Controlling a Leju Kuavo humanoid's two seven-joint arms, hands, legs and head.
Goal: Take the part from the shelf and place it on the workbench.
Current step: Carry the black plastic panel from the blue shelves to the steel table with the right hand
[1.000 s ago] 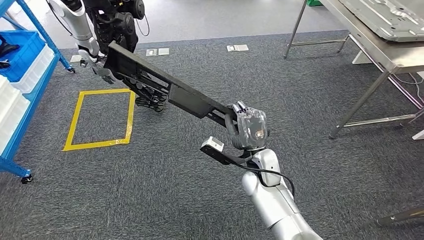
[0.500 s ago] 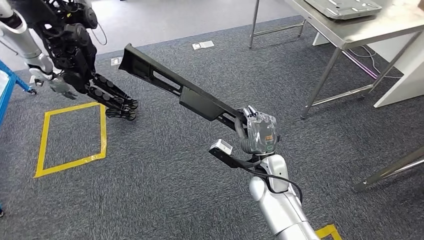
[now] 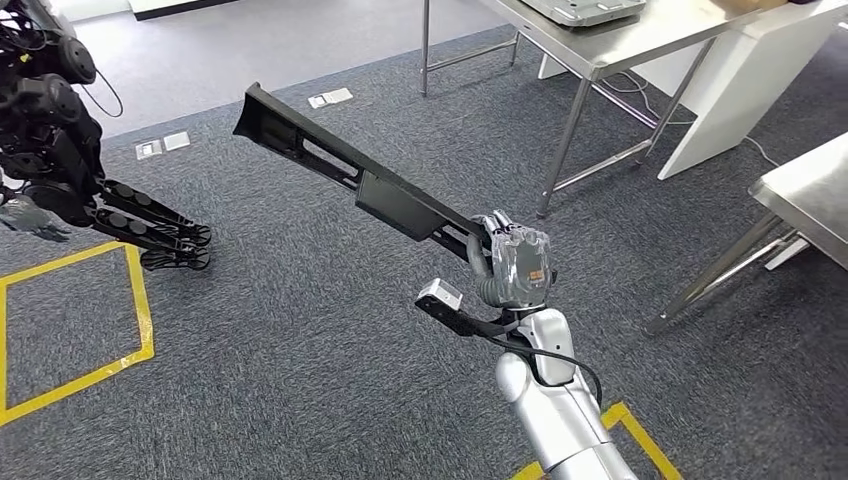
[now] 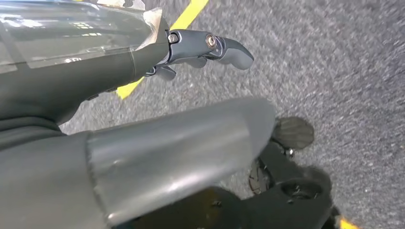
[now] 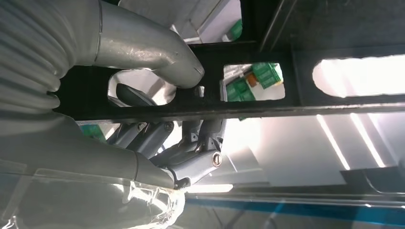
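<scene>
The part (image 3: 370,185) is a long black plastic frame with slots. My right hand (image 3: 515,262) grips it by its near end, and it sticks out up and to the left above the grey carpet. In the right wrist view my thumb and fingers (image 5: 143,143) wrap a bar of the part (image 5: 267,90). The steel workbench (image 3: 670,30) stands at the top right, beyond the part, with a silver panel (image 3: 580,8) lying on it. My left hand (image 4: 143,95) hangs over the carpet, holding nothing, with its fingers (image 4: 224,45) apart from the thumb.
A black humanoid robot (image 3: 50,120) stands at the far left beside a yellow tape square (image 3: 140,320). A second steel table (image 3: 810,195) reaches in from the right edge. More yellow tape (image 3: 620,420) lies by my right arm. Floor sockets (image 3: 330,97) sit farther back.
The camera has turned: the blue shelf has left the picture, the other robot has slid to the left edge, and the workbench is nearer. My right hand still holds the part the same way.
</scene>
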